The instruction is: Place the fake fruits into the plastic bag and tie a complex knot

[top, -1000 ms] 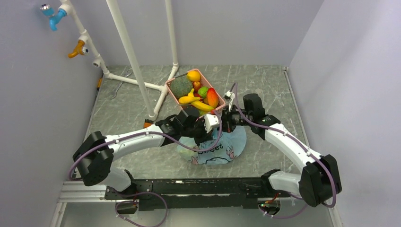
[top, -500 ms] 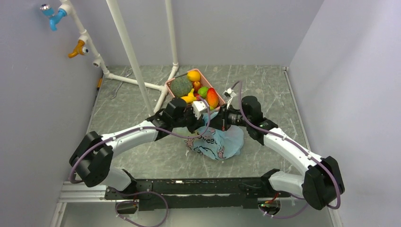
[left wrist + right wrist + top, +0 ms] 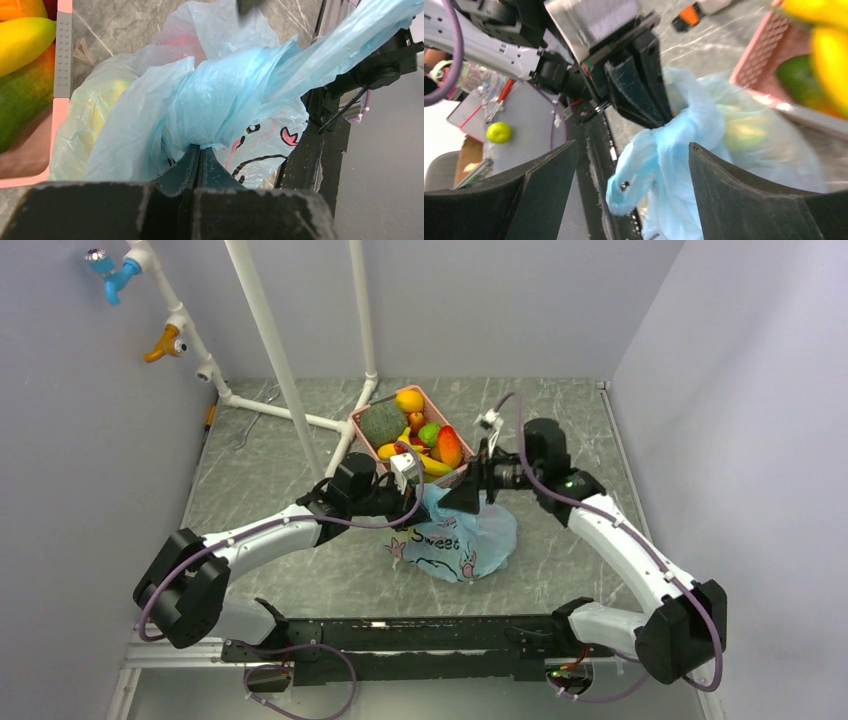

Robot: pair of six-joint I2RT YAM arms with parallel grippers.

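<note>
The light-blue plastic bag (image 3: 455,540) sits in front of the pink basket (image 3: 366,442). My left gripper (image 3: 200,149) is shut on the bag's twisted handle just below the bunched knot (image 3: 220,100). The right gripper (image 3: 634,175) stands wide open, with a loose blue handle end (image 3: 659,155) hanging between its fingers, untouched by them. In the top view the left gripper (image 3: 413,490) and right gripper (image 3: 458,496) meet over the bag's top. Fake fruits lie in the basket: melon (image 3: 383,423), orange (image 3: 409,400), mango (image 3: 449,447), lime (image 3: 429,433). A yellowish shape (image 3: 107,95) shows through the bag.
A white pipe frame (image 3: 290,390) stands at the back left, its post foot (image 3: 322,483) close to my left arm. The basket's rim (image 3: 62,60) is right beside the bag. Grey walls close in the table on three sides.
The right gripper has opened and let go of the handle. Both grippers moved toward the basket. The bag stayed in about the same place, with the left gripper still shut on it.
</note>
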